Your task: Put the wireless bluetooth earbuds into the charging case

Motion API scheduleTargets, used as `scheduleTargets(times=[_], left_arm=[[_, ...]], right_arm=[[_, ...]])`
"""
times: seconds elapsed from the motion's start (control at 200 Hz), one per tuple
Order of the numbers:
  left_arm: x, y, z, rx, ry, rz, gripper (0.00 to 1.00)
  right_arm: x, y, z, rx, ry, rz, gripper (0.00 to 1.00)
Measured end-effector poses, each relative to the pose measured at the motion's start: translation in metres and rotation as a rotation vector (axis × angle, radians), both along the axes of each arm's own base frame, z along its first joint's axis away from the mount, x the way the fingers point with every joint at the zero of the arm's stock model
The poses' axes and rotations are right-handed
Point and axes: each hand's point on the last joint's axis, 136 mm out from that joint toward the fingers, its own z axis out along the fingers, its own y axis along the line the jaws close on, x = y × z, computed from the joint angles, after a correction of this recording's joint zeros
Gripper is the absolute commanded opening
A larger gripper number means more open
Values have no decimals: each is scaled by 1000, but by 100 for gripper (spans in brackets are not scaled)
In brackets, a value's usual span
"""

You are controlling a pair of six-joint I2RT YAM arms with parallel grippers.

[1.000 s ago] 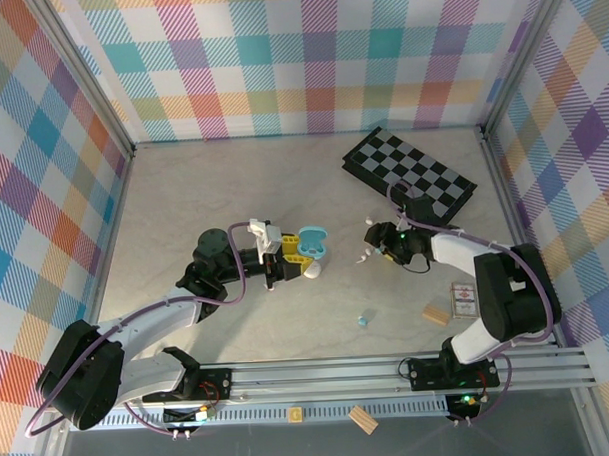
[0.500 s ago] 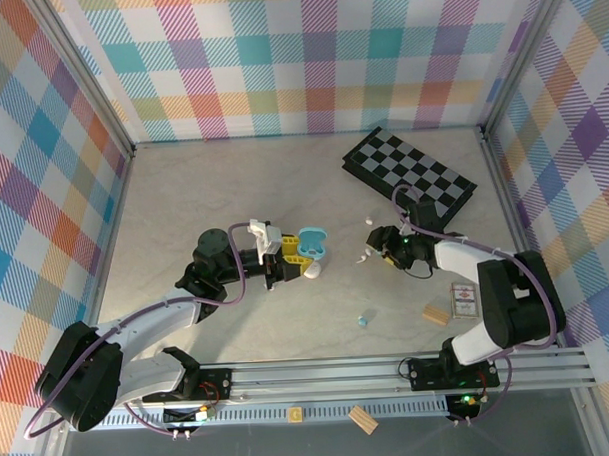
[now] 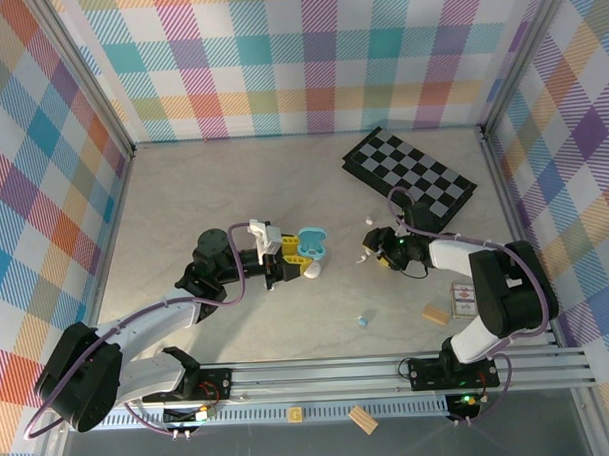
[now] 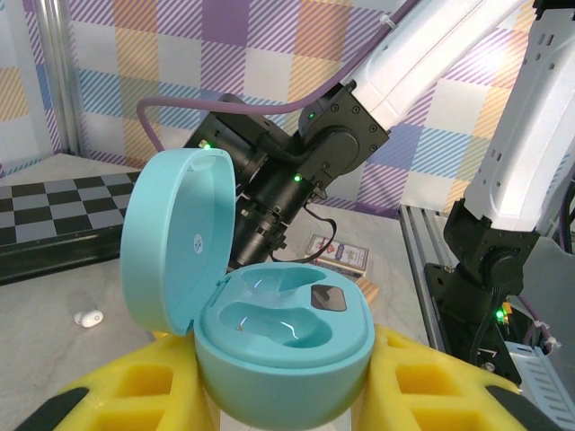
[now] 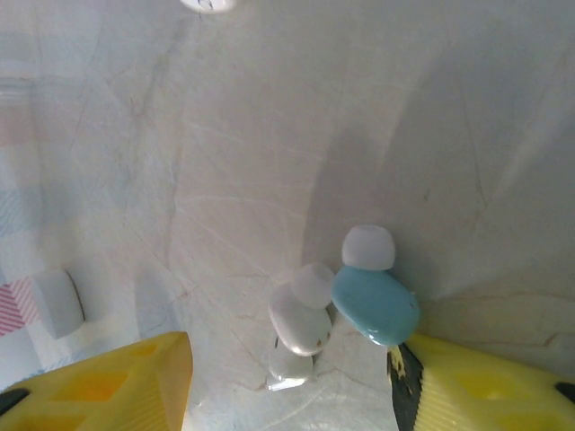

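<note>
Left tabletop (image 3: 183, 192) free; case (image 3: 310, 244) centre, chessboard (image 3: 408, 172) far-right.

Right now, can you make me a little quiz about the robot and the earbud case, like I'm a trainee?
1. True or false: the lid of the case is shut.
2. What does the right gripper have between its jaws? A) nothing B) a blue bud and a white bud C) the case
3. Are the wells in the case full or empty?

Key: 1. False, the lid stands open. 2. B, both lie on the table. 3. Empty.
</note>
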Motion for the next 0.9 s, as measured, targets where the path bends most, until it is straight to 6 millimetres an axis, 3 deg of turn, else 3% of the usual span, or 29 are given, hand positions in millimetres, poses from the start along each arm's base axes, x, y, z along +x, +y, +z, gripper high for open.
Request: scheduleTargets(times=[0.225,0.415,0.65,0.9], left_arm=[[-2,1,0,6,-3,0,29],[-2,1,0,7,-8,0,29],[-2,1,0,7,-8,0,29],[-2,1,0,8,-8,0,28]], right_arm=[[20,-10,11,-26,-54,-27,59],[30,-17,9,-39,-59,-45,59],[29,-19,14,-71,-113,-5,61],[20,-24,36,-226,-271,144,49]])
